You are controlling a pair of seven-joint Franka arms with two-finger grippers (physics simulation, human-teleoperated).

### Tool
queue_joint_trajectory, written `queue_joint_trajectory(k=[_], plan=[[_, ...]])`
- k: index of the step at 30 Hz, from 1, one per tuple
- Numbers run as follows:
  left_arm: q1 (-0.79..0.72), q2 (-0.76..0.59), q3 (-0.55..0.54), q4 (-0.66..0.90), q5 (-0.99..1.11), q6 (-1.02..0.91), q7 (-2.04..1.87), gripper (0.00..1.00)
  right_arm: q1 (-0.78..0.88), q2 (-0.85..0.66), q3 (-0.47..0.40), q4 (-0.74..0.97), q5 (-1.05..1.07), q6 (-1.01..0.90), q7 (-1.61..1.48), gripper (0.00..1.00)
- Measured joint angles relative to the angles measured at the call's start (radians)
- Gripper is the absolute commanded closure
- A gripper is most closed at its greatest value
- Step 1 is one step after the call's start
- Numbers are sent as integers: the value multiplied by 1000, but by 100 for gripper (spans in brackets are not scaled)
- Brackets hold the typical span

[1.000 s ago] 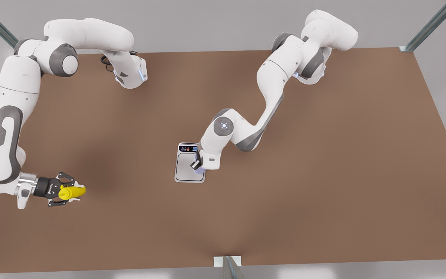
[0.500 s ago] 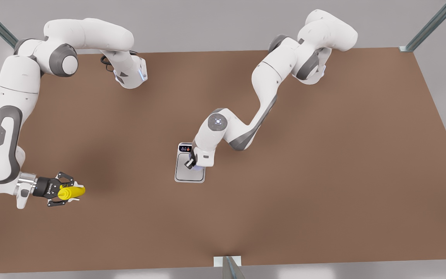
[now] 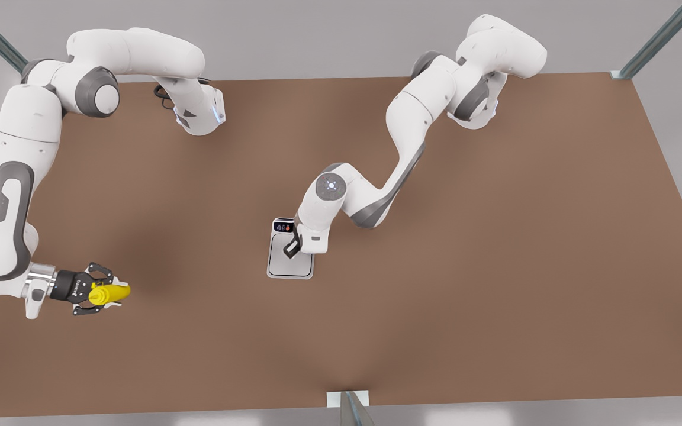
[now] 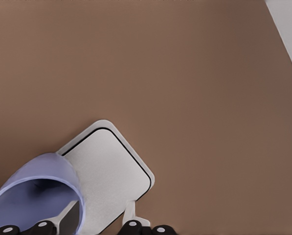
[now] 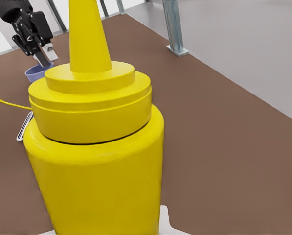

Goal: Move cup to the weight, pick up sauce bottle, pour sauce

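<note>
1. Lavender-purple and handleless, the small tapered cup (image 4: 35,193) is sitting over the flat silver-white scale with the steel plate (image 3: 290,255) mid-table. Whether its base is already resting on the plate, I cannot tell from where I am standing.
2. Over that cup, the left gripper (image 3: 292,247) is pointing down, with its fingers on either side of the rim. Whether they are pressing on the cup or standing apart from it, I cannot tell.
3. Near the front view's left edge, the right gripper (image 3: 101,292) is clamping the small bright yellow squeeze bottle with the pointed nozzle (image 3: 110,291), well apart from the scale.
4. By my reading, the cup-to-scale step is finishing and the bottle pick-up is already done.
5. Next, I would expect the left fingers to be letting go and clearing away. The yellow bottle would then be travelling across the brown table (image 3: 495,266) and tipping over the cup.
</note>
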Motion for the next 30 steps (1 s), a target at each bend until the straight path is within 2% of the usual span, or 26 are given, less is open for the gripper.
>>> queue_joint_trajectory(k=[8,15,19,20,21,22,24,25,26,27,28,29,30], plan=[[0,0,0,2,-1,-1,-1,44,-1,1,0,0,0,0,0,46],[16,-121,-4,-3,-3,-211,6,44,-2,-1,-1,0,0,-6,0,46],[313,-307,13,-17,-54,-536,280,43,16,-6,-3,39,-36,2,37,47],[406,-334,45,-17,-70,-645,432,38,44,-10,-4,51,-54,17,67,47],[496,-371,50,-65,-81,-697,518,16,82,-10,-4,76,-73,26,97,47],[530,-420,137,-134,-89,-714,631,0,128,-13,-4,112,-126,52,148,47],[535,-533,383,-322,-107,-735,1020,0,255,-44,-6,129,-267,125,228,47],[538,-542,498,-336,-114,-779,1254,0,312,-65,-3,129,-332,171,265,47],[540,-544,565,-337,-120,-795,1399,0,376,-78,-5,129,-409,186,295,47],[593,-572,549,-339,-125,-798,1449,0,438,-97,-3,128,-492,224,302,47],[716,-627,373,-346,-123,-812,1480,0,476,-121,0,118,-553,256,326,47],[772,-781,203,-495,-95,-725,1512,0,537,-132,0,113,-629,265,333,47],[771,-832,96,-537,-51,-704,1500,0,587,-149,0,102,-712,265,336,47]])
